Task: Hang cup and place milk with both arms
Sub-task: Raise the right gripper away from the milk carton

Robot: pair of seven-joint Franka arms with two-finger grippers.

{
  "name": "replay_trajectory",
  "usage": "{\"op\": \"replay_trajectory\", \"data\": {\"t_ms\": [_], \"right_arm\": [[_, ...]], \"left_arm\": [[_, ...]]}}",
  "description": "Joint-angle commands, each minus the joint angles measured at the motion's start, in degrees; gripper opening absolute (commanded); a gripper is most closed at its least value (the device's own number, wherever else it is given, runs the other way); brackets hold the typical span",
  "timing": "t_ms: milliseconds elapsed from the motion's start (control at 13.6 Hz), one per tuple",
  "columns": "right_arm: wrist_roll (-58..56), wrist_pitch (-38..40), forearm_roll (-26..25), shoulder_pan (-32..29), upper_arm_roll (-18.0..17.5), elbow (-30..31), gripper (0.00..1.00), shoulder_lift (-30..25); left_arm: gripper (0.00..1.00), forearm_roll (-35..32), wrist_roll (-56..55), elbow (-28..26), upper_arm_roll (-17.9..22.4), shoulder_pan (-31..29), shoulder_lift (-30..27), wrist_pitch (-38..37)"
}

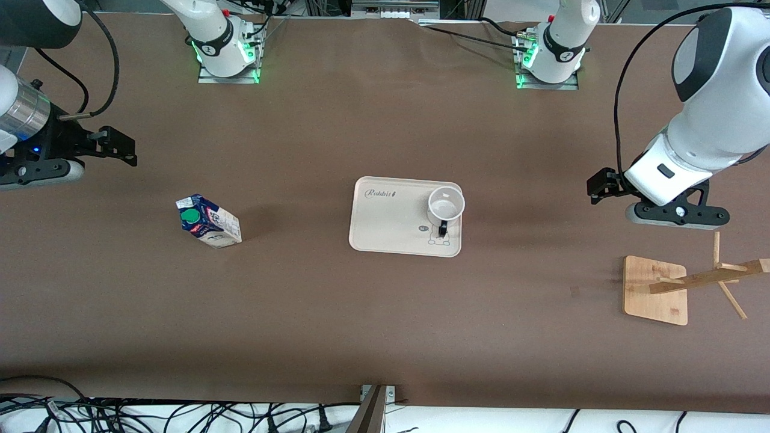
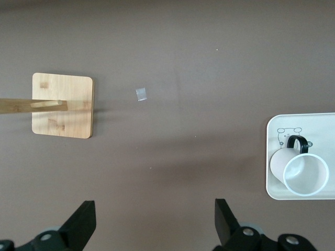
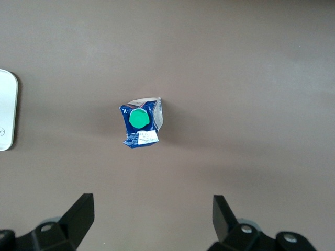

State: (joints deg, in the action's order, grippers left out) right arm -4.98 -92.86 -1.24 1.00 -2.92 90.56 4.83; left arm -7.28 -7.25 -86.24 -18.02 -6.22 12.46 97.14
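Note:
The white cup [image 1: 446,204] with a black handle stands upright on a cream tray [image 1: 385,228] at the table's middle. It also shows in the left wrist view [image 2: 298,171]. The milk carton [image 1: 207,221], blue top and green cap, stands on the table toward the right arm's end, and shows in the right wrist view [image 3: 140,123]. My left gripper [image 1: 603,185] is open and empty, up over bare table between the tray and the wooden rack; its own view shows it too [image 2: 155,219]. My right gripper [image 1: 117,147] is open and empty, up over the table beside the milk [image 3: 152,217].
A wooden hanging rack [image 1: 654,288] with a square base and slanted pegs stands at the left arm's end, nearer the front camera than the left gripper, and shows in the left wrist view [image 2: 63,104]. A small tape scrap [image 2: 141,94] lies near it. Tray edge [image 3: 6,110].

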Motion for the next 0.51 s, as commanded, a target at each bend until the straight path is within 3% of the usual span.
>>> {"op": "replay_trajectory", "data": {"t_ms": [0,441], "right_arm": [[0.15,-0.84,-0.95,-1.26,-1.12,1.11,1.0,-1.05],[0.15,-1.98,-0.95,-1.26,-1.12,0.84,1.0,-0.88]], "left_arm": [[1.0,-0.02,-0.14,0.29,-0.26,0.59,0.2,-2.73],[1.0,7.89,-2.76,0.55,-0.7,5.93,4.58,-3.64]]}}
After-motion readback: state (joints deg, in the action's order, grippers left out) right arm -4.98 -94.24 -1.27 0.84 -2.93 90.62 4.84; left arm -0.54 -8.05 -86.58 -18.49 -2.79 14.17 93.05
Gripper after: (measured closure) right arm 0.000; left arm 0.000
